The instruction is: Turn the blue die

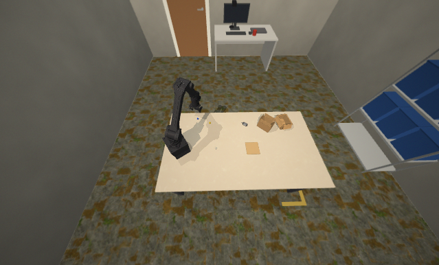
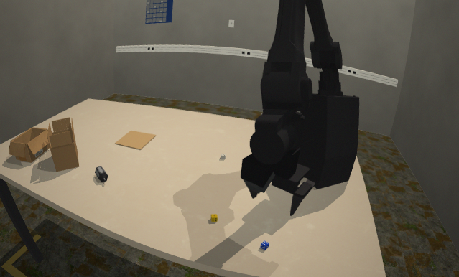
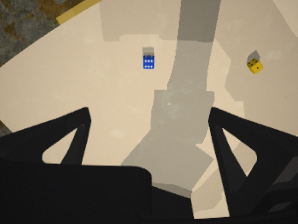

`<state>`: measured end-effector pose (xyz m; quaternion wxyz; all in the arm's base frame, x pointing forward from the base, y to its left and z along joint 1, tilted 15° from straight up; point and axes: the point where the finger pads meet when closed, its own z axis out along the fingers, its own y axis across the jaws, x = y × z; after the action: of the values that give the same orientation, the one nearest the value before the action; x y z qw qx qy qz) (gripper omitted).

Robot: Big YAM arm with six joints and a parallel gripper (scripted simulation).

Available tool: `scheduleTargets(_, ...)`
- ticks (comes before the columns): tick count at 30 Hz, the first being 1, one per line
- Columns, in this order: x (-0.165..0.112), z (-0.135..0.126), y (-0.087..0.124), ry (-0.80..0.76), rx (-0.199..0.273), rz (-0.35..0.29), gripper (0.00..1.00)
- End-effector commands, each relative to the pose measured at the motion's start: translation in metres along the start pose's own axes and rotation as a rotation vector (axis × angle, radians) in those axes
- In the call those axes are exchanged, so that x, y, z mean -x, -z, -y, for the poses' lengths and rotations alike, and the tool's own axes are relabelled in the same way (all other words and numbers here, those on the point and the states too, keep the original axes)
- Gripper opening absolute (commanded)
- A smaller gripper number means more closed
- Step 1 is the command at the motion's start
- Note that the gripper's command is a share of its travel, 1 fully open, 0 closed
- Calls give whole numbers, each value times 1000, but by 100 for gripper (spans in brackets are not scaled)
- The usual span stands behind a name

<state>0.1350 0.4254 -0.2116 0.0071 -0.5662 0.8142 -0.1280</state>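
The blue die (image 2: 264,245) lies on the table near its edge; it also shows in the wrist view (image 3: 148,62) and in the top view (image 1: 198,118). The brown mat (image 2: 135,139) (image 1: 252,148) lies far from it, toward the middle of the table. A yellow die (image 2: 214,217) sits near the blue one, also in the wrist view (image 3: 254,64). A white die (image 2: 223,156) lies further in. My gripper (image 2: 277,199) is open and empty, hanging above the table in line with the blue die, fingers pointing down (image 3: 149,156).
Two open cardboard boxes (image 2: 44,143) stand at one end of the table. A small black cylinder-like object (image 2: 101,174) lies near them. The arm's black base (image 2: 332,140) stands close behind the gripper. The table edge runs just past the blue die.
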Motion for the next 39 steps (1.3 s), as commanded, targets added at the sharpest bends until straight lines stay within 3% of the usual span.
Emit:
scheduleTargets(1, -9, -8, -10, -4, -6, -18, 100)
scheduleTargets(39, -8, -4, -11, -13, -4, -21, 100)
